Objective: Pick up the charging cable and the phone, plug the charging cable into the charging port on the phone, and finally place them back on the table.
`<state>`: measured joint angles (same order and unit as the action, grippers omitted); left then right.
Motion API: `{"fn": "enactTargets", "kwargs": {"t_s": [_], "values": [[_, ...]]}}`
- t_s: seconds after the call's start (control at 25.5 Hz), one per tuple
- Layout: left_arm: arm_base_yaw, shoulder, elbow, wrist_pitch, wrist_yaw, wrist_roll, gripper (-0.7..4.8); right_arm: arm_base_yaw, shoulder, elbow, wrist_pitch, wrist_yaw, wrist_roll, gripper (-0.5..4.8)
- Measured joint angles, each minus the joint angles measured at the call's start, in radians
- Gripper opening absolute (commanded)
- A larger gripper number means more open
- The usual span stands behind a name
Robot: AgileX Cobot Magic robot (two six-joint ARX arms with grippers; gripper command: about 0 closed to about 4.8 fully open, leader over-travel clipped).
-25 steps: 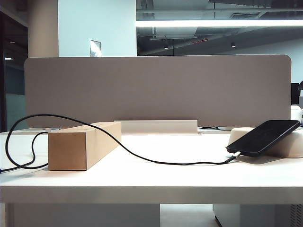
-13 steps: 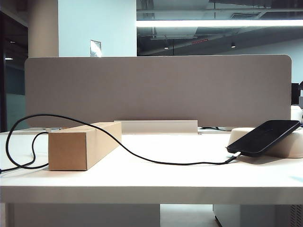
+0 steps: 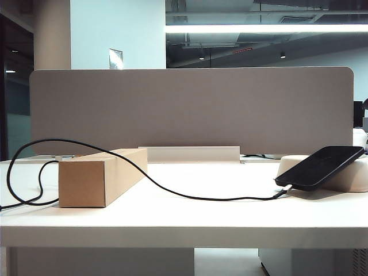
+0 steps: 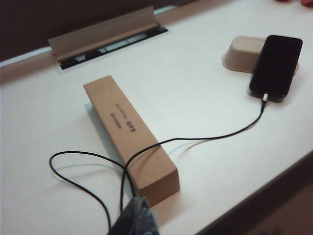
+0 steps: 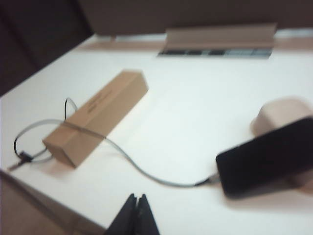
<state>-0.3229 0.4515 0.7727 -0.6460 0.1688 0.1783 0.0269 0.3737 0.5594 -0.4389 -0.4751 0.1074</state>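
Evidently the work is all but complete: the charging cable runs from the left edge of the table, up over the cardboard box and across the bare top to the phone, where its plug sits at the charging port on the phone's lower short edge. The phone lies face up and tilted, its far end propped on the off-white tray on the right side of the table, its plugged end down near the surface. Neither gripper touches anything. The left gripper is held back high, short of the near table edge, fingers pressed together and empty; the right gripper is also held high, short of the near edge, likewise closed and empty. Judged from this arrangement, plugging in and setting down are both done, and only clearing the arms away remains. Whether the plug is fully seated cannot be read, since the joint is small in every view and the right wrist view is blurred. The cable's far end leaves the picture at the left, and neither arm appears in the exterior view.
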Motion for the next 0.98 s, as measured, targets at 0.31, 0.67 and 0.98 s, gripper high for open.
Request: {"fn": "enactTargets", "kwargs": {"t_s": [0.31, 0.67, 0.98], "values": [[0.001, -0.126, -0.076, 0.007, -0.040, -0.008, -0.06, 0.031, -0.199, -0.129, 0.022, 0.060, 0.036, -0.02], [0.001, -0.199, -0.154, 0.066, -0.058, -0.064, -0.06, 0.066, -0.370, -0.157, -0.002, 0.182, 0.061, -0.02], [0.001, -0.259, -0.177, 0.067, -0.064, -0.072, -0.06, 0.065, -0.371, -0.222, 0.060, 0.243, 0.104, -0.02]]}}
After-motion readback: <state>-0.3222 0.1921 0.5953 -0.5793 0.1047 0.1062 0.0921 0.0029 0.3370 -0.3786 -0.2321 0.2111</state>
